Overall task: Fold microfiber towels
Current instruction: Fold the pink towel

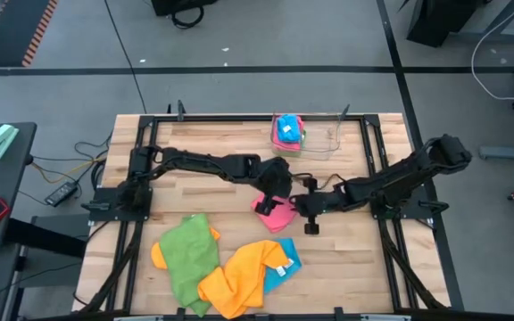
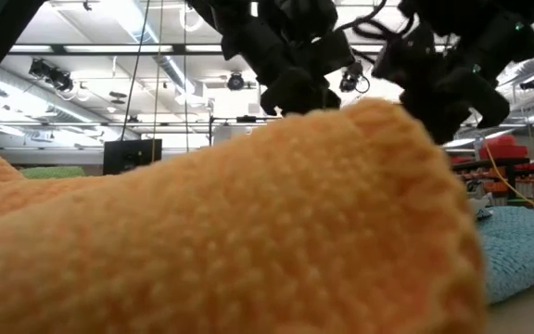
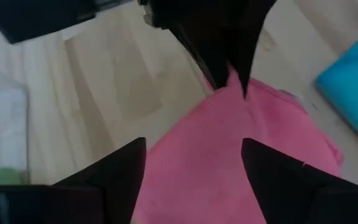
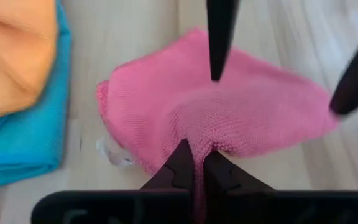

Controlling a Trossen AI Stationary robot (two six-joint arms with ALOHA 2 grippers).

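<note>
We see the pink towel [image 4: 229, 118] lying near the middle of the wooden table [image 1: 346, 259], a soft knitted-looking cloth bunched into a rough, uneven patch. The right gripper [image 4: 194, 163] has its two dark fingers pressed together on a pinched ridge of that pink fabric, which rises into a narrow fold between them. The left gripper [image 3: 191, 162] hangs just over the same towel from the opposite side, its blunt black fingers spread wide with pink pile showing between them; it holds nothing that we can make out.

Toward the table's front edge lies a loose heap: a green towel [image 1: 186, 254], crumpled, an orange towel [image 1: 244, 276] draped beside it, and a sky-blue towel [image 1: 284, 266] peeking out under the orange one. In the low view the orange pile fills most of the picture, nubbly and thick.

At the far edge sits a small stack of folded cloths [image 1: 287, 131], pink and blue, possibly in a clear tray.
</note>
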